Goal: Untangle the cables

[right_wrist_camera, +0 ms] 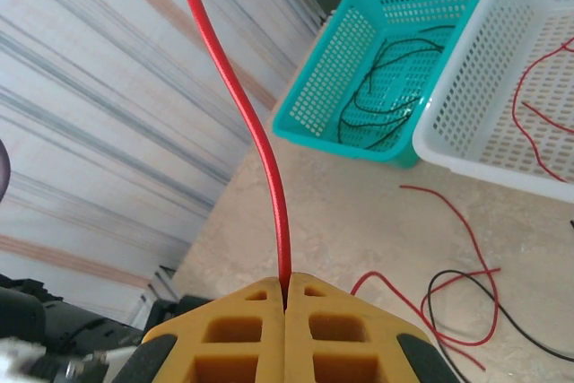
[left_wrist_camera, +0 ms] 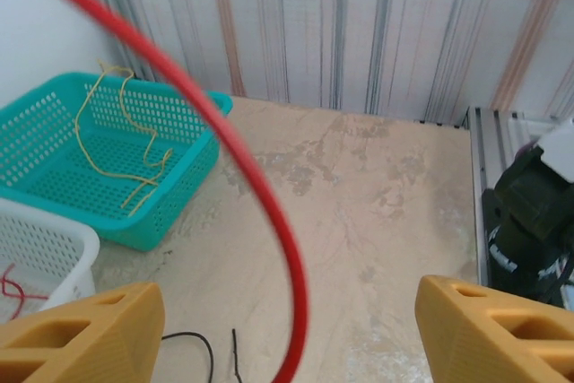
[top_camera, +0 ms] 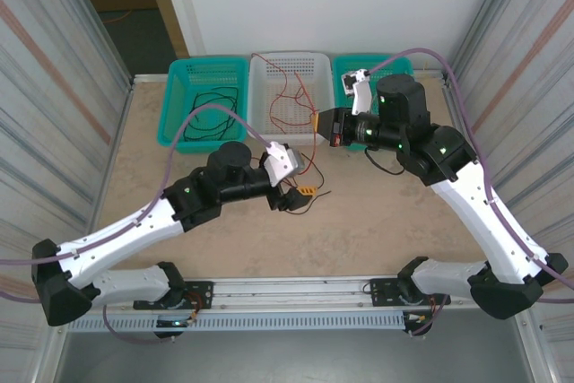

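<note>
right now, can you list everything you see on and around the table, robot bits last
left basket: one, teal, far left of the table
white basket: one, white, far edge, middle
right basket: one, teal, far right
black cables: several strands, black, in the left basket
red cables: a few strands, red, in the white basket
yellow cable: one, pale yellow, in the right basket
loose cables: at least two, red and black, on the table between the arms
held cable: one, red, pinched in the right hand
table: one, beige
left arm: one, black and white
right arm: one, black and white
left hand: yellow fingers, open, a red cable passing between them
right hand: yellow fingers, shut on the held cable
</note>
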